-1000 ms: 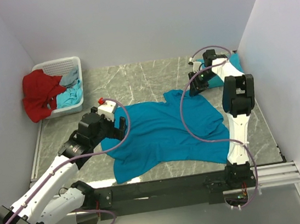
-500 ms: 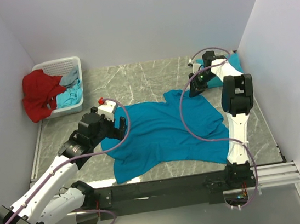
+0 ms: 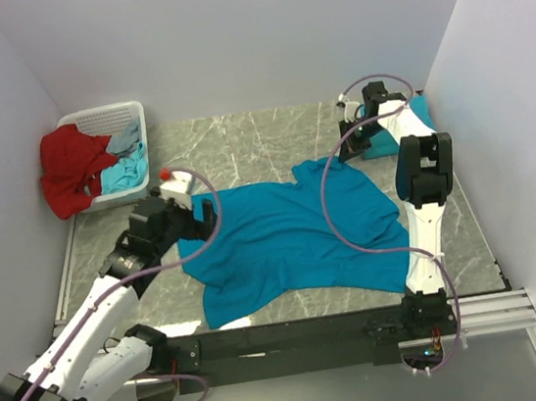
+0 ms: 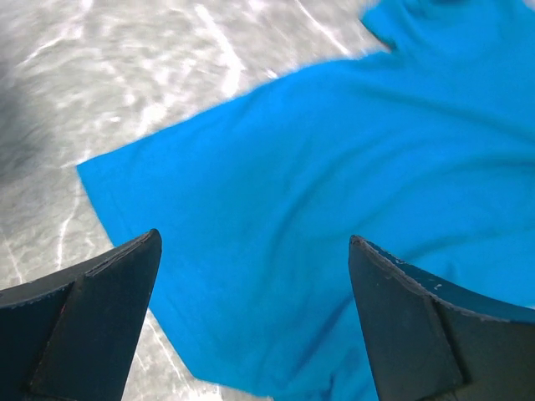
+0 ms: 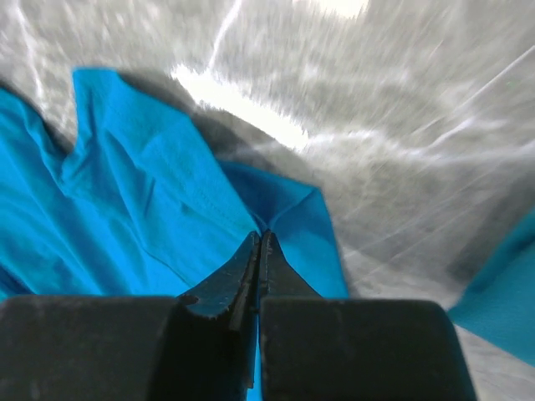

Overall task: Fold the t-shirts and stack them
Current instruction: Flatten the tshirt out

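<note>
A teal-blue t-shirt (image 3: pixel 293 237) lies spread and rumpled across the middle of the table. My left gripper (image 3: pixel 199 219) is open and empty, hovering over the shirt's left edge. In the left wrist view the shirt (image 4: pixel 334 167) fills the space between my left gripper's (image 4: pixel 253 242) wide-apart fingers. My right gripper (image 3: pixel 347 150) is shut on the shirt's far right corner. In the right wrist view the cloth (image 5: pixel 125 192) puckers at the closed tips of my right gripper (image 5: pixel 261 238). A folded teal shirt (image 3: pixel 421 111) lies at the back right, partly under the right arm, and also shows in the right wrist view (image 5: pixel 501 309).
A white basket (image 3: pixel 104 118) stands at the back left, holding a red garment (image 3: pixel 71 167) that hangs over its edge and light blue cloths (image 3: pixel 125 165). Walls close in the table on the left, back and right. Grey marbled tabletop (image 3: pixel 241 145) shows behind the shirt.
My left gripper has moved a little back and to the left over the shirt's left edge. My right gripper has shifted slightly toward the back, and has just closed on the shirt's corner.
</note>
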You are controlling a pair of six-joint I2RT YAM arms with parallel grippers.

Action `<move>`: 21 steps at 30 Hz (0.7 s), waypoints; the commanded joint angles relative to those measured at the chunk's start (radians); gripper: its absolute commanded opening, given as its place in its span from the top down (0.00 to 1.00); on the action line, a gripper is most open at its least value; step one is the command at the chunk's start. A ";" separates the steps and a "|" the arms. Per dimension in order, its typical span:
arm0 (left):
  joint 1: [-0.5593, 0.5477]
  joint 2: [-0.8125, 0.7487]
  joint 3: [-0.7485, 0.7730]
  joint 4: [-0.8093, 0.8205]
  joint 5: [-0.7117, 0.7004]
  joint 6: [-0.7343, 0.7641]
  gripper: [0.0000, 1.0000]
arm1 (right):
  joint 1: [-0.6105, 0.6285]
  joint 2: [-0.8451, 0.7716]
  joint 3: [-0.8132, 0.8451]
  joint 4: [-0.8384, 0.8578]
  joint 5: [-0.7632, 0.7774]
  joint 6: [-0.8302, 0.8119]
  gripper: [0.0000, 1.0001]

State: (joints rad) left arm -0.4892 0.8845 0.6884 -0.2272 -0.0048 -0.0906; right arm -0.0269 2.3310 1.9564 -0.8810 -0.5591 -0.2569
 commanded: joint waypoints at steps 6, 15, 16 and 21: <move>0.349 0.288 0.144 0.111 0.264 -0.215 0.07 | -0.001 -0.018 0.206 0.131 0.036 0.051 1.00; 0.409 0.789 0.460 -0.066 0.094 -0.216 0.33 | 0.002 -0.004 0.259 0.260 0.096 0.085 1.00; 0.411 0.812 0.477 -0.075 0.077 -0.215 0.34 | 0.002 0.002 0.269 0.257 0.090 0.087 1.00; 0.409 0.929 0.546 -0.116 -0.035 -0.179 0.43 | 0.013 0.022 0.274 0.246 0.076 0.077 1.00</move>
State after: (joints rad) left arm -0.0795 1.7859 1.1744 -0.3073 0.0616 -0.2878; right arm -0.0219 2.3486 2.2086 -0.6785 -0.4801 -0.1837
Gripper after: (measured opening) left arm 0.578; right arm 0.008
